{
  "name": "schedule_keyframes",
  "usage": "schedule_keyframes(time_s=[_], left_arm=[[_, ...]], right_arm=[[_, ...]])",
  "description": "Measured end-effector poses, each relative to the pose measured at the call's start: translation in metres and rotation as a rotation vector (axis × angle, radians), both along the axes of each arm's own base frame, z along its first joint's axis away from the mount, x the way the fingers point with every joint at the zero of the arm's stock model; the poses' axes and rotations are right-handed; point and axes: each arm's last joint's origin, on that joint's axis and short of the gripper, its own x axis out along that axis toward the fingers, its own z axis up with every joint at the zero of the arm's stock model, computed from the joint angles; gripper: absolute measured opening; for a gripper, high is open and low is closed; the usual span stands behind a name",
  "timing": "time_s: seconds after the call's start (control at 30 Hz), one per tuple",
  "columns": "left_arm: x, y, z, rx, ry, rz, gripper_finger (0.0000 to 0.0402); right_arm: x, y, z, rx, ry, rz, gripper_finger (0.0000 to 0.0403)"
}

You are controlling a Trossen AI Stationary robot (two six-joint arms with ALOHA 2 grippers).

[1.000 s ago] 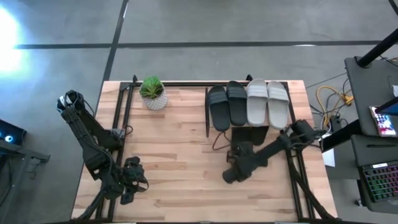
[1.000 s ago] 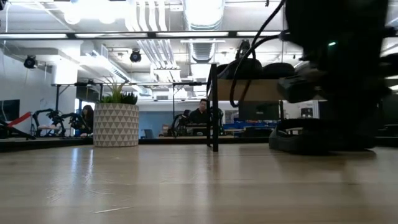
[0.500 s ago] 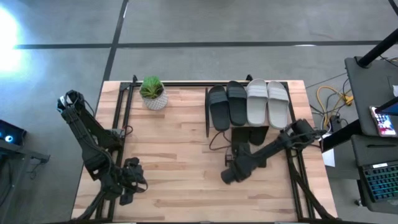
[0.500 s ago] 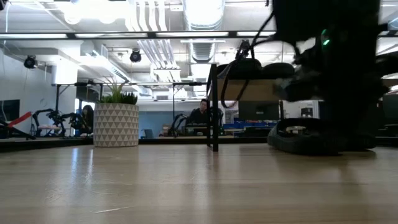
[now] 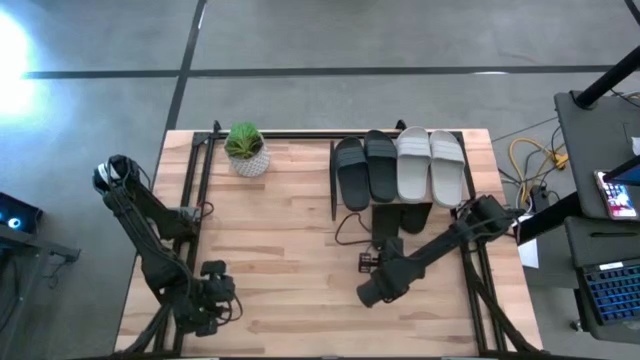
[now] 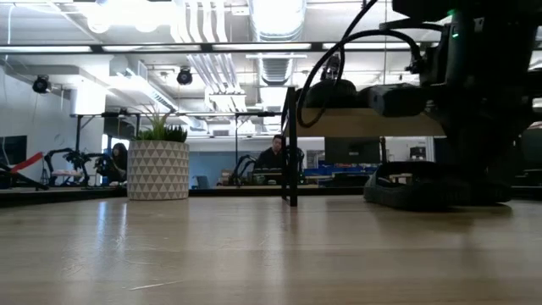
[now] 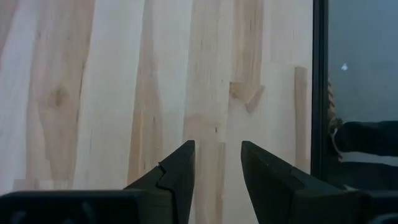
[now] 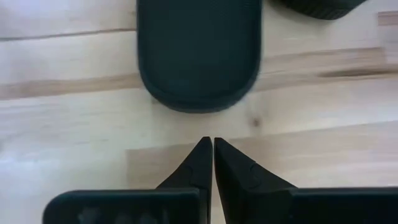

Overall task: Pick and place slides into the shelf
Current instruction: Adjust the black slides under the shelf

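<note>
On the low rack with a light wooden board top and thin black metal legs (image 5: 455,140), at the far right of the big wooden tabletop (image 5: 280,250), four slip-on sandals lie side by side on the board: a matte black pair (image 5: 365,170) to the left and a light grey pair (image 5: 431,166) to the right. Beneath the board's near edge, a further pair of black slides (image 5: 402,216) rests on the tabletop, partly hidden; in the low view only a dark sole shape (image 6: 415,186) shows there, so how the two lie against each other is hard to judge.

The right gripper (image 5: 369,262) hangs over the tabletop just in front of that lower pair. Its two dark fingers (image 8: 200,163) are pressed together with nothing between them, and the rounded end of one black slide (image 8: 199,53) lies just beyond the tips, not touching.

The left gripper (image 5: 236,302) waits near the front left corner of the table, its fingers (image 7: 180,169) partly spread over bare wood and holding nothing.

A small green plant in a white patterned pot (image 5: 246,150) stands at the far left of the table, well apart from the rack.
</note>
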Motion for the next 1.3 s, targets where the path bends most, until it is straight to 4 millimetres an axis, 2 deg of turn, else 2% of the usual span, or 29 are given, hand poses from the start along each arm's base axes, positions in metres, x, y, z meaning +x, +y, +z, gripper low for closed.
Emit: schedule_keyframes(time_s=[0.27,0.63,0.8,0.93,1.07,1.17,1.3], left_arm=[[0.001,-0.002,0.008,-0.006,-0.027,-0.027,0.0115],[0.001,-0.001,0.008,-0.006,-0.029,-0.025,0.0115],[0.001,-0.001,0.008,-0.007,-0.027,-0.025,0.0115],[0.001,-0.001,0.007,-0.007,-0.025,-0.027,0.0115],[0.000,0.000,0.006,0.004,-0.019,-0.028,0.0115],[0.000,0.000,0.006,0.013,-0.022,-0.043,0.0115],[0.000,0.000,0.006,0.014,-0.022,-0.045,0.0115]], right_arm=[[0.003,-0.015,-0.013,-0.030,-0.011,-0.031,0.0009],[0.016,-0.042,-0.044,-0.118,0.118,-0.022,0.0009],[0.016,-0.052,-0.043,-0.167,0.128,-0.081,0.0009],[0.012,-0.059,-0.032,-0.286,0.105,-0.106,0.0009],[0.011,-0.065,-0.029,-0.268,0.172,-0.091,0.0009],[0.011,-0.062,-0.026,-0.252,0.151,-0.076,0.0009],[0.010,-0.043,-0.014,-0.225,0.086,-0.025,0.0009]])
